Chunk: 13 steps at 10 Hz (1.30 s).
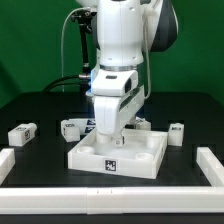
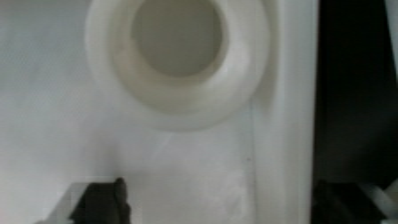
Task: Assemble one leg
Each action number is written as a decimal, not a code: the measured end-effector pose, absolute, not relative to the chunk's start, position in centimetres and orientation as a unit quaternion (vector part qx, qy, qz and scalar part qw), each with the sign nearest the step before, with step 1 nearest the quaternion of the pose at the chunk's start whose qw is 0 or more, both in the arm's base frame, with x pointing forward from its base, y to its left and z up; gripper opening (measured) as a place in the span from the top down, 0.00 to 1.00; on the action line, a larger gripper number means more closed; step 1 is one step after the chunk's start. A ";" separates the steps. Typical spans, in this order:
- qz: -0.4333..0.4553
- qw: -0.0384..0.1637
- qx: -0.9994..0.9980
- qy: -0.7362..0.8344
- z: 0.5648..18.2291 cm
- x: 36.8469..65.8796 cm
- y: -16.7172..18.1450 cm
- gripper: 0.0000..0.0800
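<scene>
The large white square tray-like piece (image 1: 130,158) lies in the middle of the black table, with a tag on its front wall. My gripper (image 1: 107,134) is down at its rear left part. In the wrist view the dark fingertips (image 2: 98,203) stand wide apart, astride the tray's wall. One round corner socket (image 2: 178,60) lies just ahead of them. My gripper (image 2: 231,205) looks open and holds no leg. Small white tagged legs lie on the table: one at the exterior view's left (image 1: 22,131), one nearer the arm (image 1: 70,128), one at the right (image 1: 177,132).
A low white rail runs along the table's front (image 1: 110,195) and up both sides (image 1: 210,165). The arm's body hides the table behind the tray. A cable hangs at the back left (image 1: 65,60).
</scene>
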<state>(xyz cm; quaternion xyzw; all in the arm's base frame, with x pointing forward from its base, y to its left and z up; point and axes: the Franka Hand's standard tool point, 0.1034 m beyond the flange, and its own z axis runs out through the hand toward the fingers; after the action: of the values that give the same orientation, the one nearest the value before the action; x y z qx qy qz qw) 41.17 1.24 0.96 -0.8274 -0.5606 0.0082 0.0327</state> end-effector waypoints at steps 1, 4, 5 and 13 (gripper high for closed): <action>0.009 0.033 -0.827 -0.561 0.9 41.1 1.2 0.58; 0.006 0.031 -0.828 -0.560 1.0 41.3 1.2 0.92; 0.006 0.031 -0.828 -0.560 1.0 41.3 1.2 0.92; -0.004 0.017 -0.785 -0.619 1.0 44.2 2.0 0.92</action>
<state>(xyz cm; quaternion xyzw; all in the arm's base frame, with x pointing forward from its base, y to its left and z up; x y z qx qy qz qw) 44.24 1.95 0.97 -0.7849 -0.6193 -0.0044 0.0175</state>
